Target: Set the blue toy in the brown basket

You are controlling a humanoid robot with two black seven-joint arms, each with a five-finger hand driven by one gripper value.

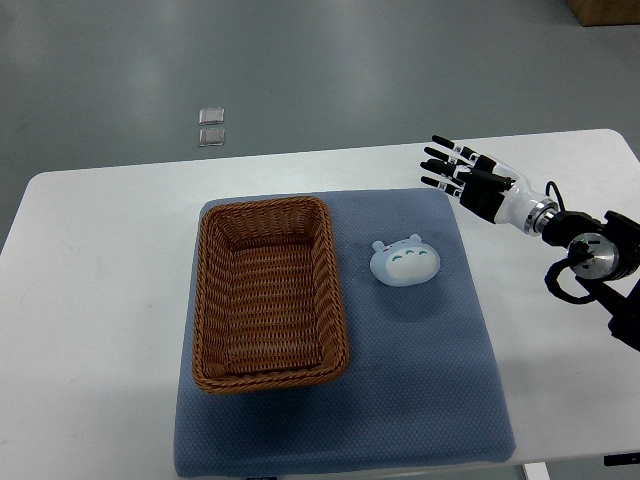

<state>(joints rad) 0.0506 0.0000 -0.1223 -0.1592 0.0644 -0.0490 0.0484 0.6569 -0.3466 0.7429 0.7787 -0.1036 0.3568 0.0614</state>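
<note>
I see my right hand (468, 175) with its black fingers (442, 160) spread apart and stretched out straight, holding nothing, pointing toward the picture's left. It hangs over the far right corner of the blue mat (420, 400), with the white wrist and dark arm joints trailing back to the right edge over the white counter (100, 300). Nearer to me and to the left of those fingertips, well apart from them, the blue toy (405, 261) lies on the mat, a rounded pale-blue figure with small ears. Just beside the toy, further left, sits the brown basket (268, 292), a rectangular wicker one, with nothing in it. Toy and basket do not touch. Beyond the counter, two small clear squares (211, 127) lie on the grey floor (400, 70).
</note>
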